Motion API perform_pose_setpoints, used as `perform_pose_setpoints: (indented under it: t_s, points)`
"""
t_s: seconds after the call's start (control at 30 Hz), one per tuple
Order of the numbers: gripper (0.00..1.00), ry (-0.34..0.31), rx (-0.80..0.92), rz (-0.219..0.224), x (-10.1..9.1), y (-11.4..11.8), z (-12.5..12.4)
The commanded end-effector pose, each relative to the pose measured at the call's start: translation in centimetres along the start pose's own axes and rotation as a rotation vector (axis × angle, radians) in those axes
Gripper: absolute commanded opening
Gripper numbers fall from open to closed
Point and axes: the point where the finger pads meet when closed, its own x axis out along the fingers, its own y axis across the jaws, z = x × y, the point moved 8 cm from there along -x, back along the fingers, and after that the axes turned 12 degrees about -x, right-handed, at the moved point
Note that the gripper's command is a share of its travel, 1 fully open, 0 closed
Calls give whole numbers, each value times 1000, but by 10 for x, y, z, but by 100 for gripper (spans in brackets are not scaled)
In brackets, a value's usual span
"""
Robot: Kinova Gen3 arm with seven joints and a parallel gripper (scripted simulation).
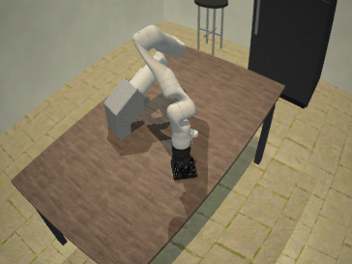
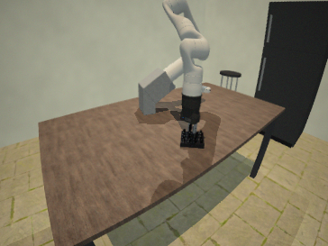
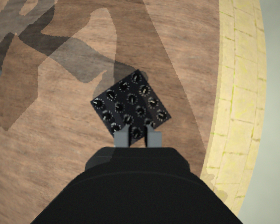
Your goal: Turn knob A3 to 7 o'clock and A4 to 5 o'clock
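The black knob box [image 1: 185, 176] [image 2: 193, 145] [image 3: 130, 109] stands on the table, turned diagonally in the wrist view. Its knobs form a grid of four by four; the white lines and printed names are too small to read, and no socket can be made out. My gripper [image 2: 193, 129] [image 3: 137, 132] is partly open and empty, above the box. In the wrist view its fingertips overlap the lower corner; one knob [image 3: 136, 132] shows between them, below the tips. The left finger hides the corner knob. Which knobs are A3 and A4 cannot be told.
The wooden table [image 1: 92, 175] [image 2: 104, 163] [image 3: 170, 30] carries the arm's grey base block [image 1: 123, 107] [image 2: 153, 91], behind and left of the box in the top and exterior views. The table's long edge runs to the right of the box. A stool and a black fridge stand beyond.
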Motion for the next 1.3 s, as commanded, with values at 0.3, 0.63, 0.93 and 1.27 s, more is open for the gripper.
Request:
perform_pose_setpoints:
  t_s: [0.3, 0.63, 0.93, 1.27]
  points:
    - [46, -9, 397, -2, -8, 1, 2]
    - [46, -9, 665, 0, -11, 0, 4]
    - [46, -8, 882, 0, -14, -2, 7]
    - [46, -8, 981, 1, -15, -4, 9]
